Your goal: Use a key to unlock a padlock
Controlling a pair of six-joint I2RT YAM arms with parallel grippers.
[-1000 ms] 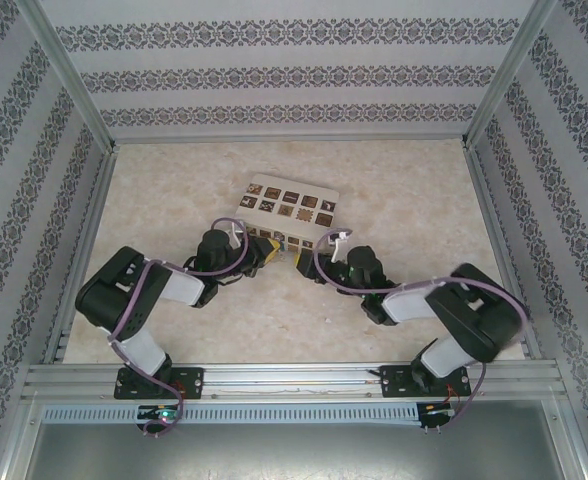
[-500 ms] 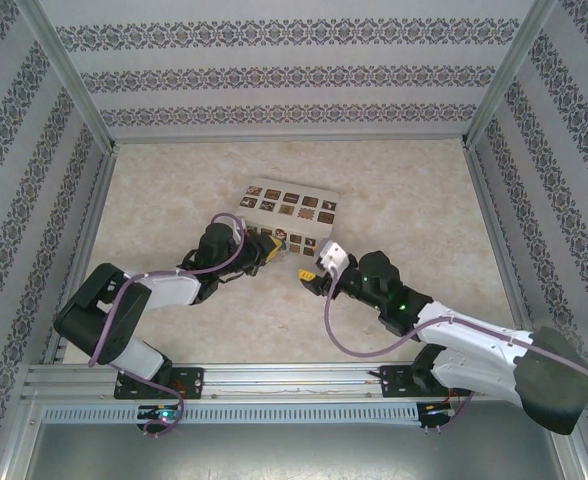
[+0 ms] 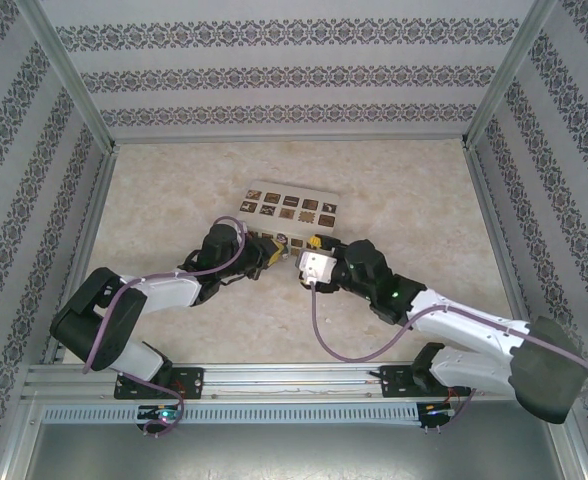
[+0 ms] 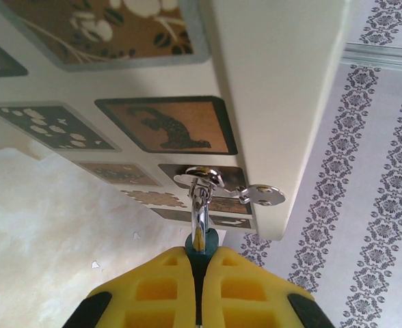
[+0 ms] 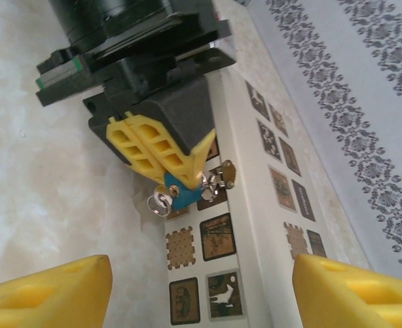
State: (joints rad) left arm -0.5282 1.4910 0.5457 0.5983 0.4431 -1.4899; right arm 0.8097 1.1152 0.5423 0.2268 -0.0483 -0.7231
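Left arm: stretched low, forearm pointing at the near edge of the white box (image 3: 289,210).
Left hand (image 4: 202,256): fingers pressed together, gripping the blue body of the padlock (image 4: 202,240) at the box's near edge.
Right arm: reaching in from the right, wrist turned toward the same edge.
Right hand (image 5: 201,273): fingers spread wide with nothing between them, facing the left hand, just off the box's near edge.
Padlock: its shackle runs into a metal fitting on the box's near side; a silvery ring (image 5: 158,203) hangs just beside it.
Surface (image 3: 404,190): beige, marbled, carrying the box.
Room: walls (image 3: 294,75) of striped patterned paper behind and beside the box.
Count: two arms, two hands, one box, one padlock, one ring.
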